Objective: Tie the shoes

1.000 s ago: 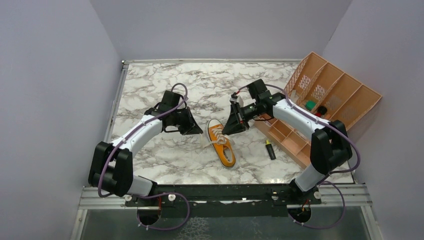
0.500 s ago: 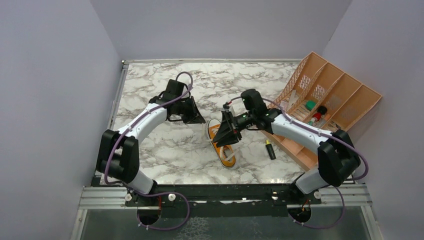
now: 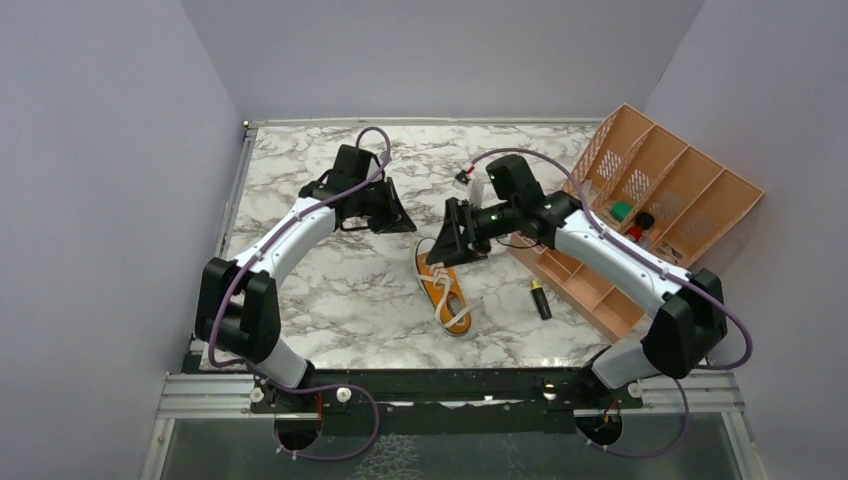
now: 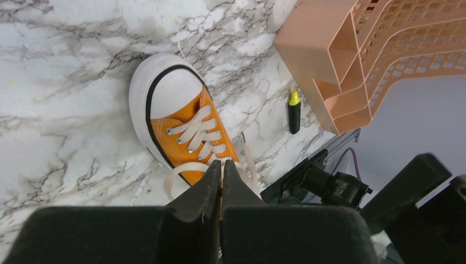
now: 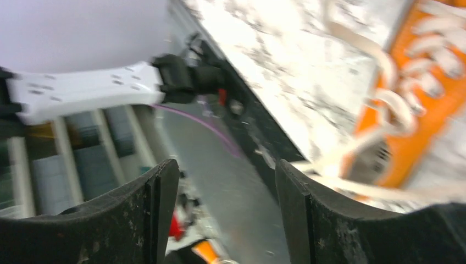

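Right wrist: blurry orange sneaker (image 5: pixel 445 93), perhaps untied.

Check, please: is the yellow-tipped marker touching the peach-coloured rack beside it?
Apart. The left wrist view shows a strip of bare tabletop between the marker and the nearest corner of the rack. The top view shows the same gap.

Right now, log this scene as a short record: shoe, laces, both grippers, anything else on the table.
shoe: orange sneaker, sole down on the marble table, between the two arms
laces: white laces threaded, ends loose, no bow visible
left gripper: shut; whether it pinches a lace is unclear
right gripper: open, nothing between the fingers
other: black marker with yellow cap; peach organizer at the right edge
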